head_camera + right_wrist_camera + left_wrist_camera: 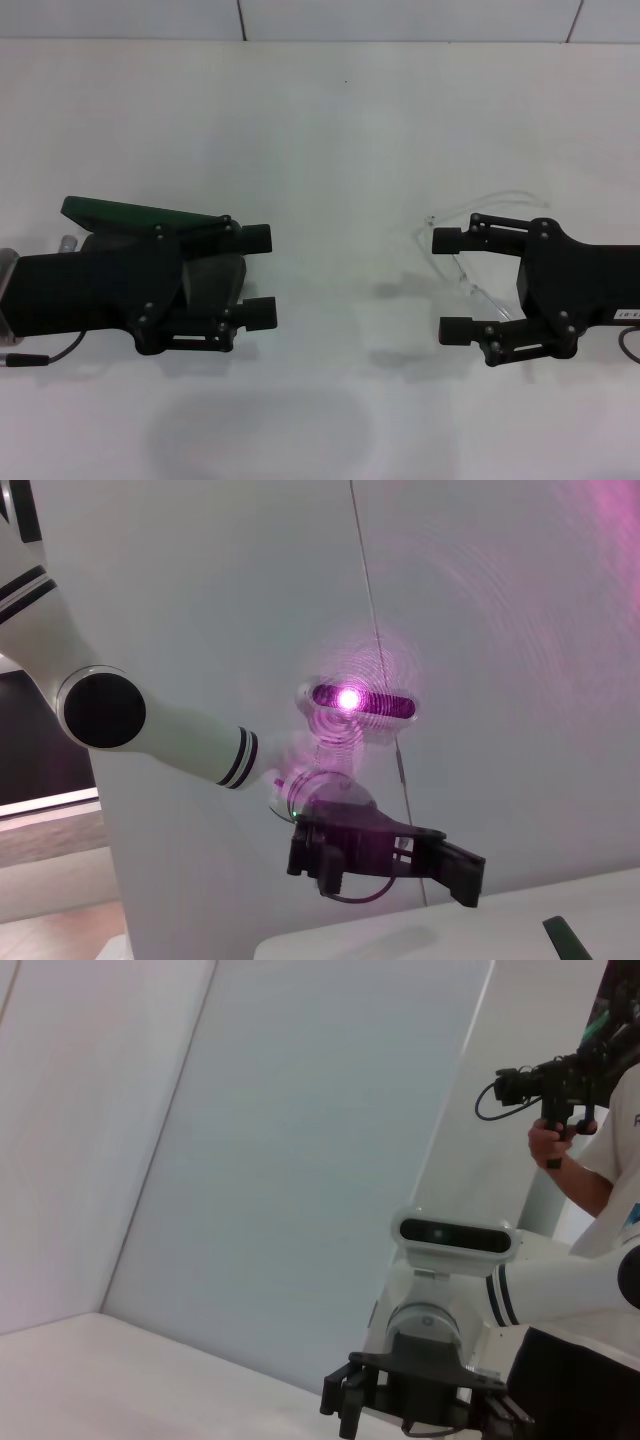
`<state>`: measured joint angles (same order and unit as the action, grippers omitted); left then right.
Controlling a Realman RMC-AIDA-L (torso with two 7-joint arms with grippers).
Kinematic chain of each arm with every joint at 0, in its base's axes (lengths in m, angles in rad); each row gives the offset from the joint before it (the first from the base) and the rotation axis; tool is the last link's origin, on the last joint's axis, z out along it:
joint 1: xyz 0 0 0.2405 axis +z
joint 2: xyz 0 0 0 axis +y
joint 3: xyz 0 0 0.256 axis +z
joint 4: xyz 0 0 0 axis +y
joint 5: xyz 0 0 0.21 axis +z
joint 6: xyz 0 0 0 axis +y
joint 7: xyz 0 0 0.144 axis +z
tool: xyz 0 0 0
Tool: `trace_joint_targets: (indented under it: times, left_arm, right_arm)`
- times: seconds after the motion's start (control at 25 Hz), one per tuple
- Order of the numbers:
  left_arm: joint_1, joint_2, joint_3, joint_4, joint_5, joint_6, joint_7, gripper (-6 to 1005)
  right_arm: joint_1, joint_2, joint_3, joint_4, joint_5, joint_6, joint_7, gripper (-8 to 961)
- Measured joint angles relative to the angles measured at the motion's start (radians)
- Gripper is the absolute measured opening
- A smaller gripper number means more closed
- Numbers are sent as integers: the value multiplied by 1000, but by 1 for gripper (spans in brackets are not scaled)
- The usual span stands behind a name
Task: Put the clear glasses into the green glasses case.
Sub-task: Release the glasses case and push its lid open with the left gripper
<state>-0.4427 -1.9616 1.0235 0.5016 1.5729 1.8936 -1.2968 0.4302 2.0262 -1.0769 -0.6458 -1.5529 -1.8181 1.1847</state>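
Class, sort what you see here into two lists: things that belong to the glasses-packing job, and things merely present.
Job:
- transparent plastic clear-framed glasses, under right claw
- dark green hinged hard case, open, under left claw

Merely present:
- white table
- person holding a black control-arm handle

Right gripper [420, 1400] far across white table [90, 1380], fingers apart; wall panels behind; person's hand [552, 1140] holding black control-arm handle.
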Motion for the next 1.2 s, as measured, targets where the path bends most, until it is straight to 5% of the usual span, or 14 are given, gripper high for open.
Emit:
trace_joint_targets:
  times: [0.6, 0.72, 0.96, 1.2]
  left_arm:
    - [-5, 5, 0, 49, 13, -23, -87, 796]
    - [3, -8, -1, 222, 67, -107, -248, 783]
    - [-20, -42, -2, 707, 453, -244, -459, 758]
    - [-72, -46, 21, 873, 732, -238, -485, 750]
  right_arm:
    - [0, -1, 1, 15, -1, 7, -7, 872]
    - [-4, -9, 16, 32, -2, 20, -25, 872]
    - [-27, -38, 127, 71, -12, 46, -26, 872]
    - [-96, -28, 207, 102, -4, 35, -25, 872]
